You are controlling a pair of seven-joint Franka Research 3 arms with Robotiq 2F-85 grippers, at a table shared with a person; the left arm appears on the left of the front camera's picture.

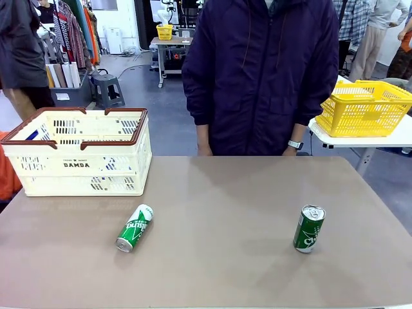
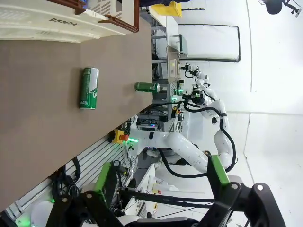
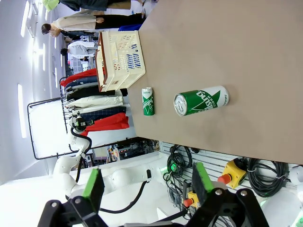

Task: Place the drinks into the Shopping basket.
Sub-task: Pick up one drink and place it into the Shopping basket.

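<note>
Robotics lab dressed as a shop: clothes rack [image 1: 69, 31] far left, yellow mesh basket [image 1: 364, 108] on far-right side table [image 1: 400, 136], emergency-stop button [image 3: 231, 171] and cable coils [image 3: 263, 169] below near table edge.

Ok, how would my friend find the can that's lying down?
Find the cream crate with the brown rim at the table's far left. Just in front of it, nearer the robot, is a green can. It lies on its side; the other green can stands upright, off to the right.
</note>
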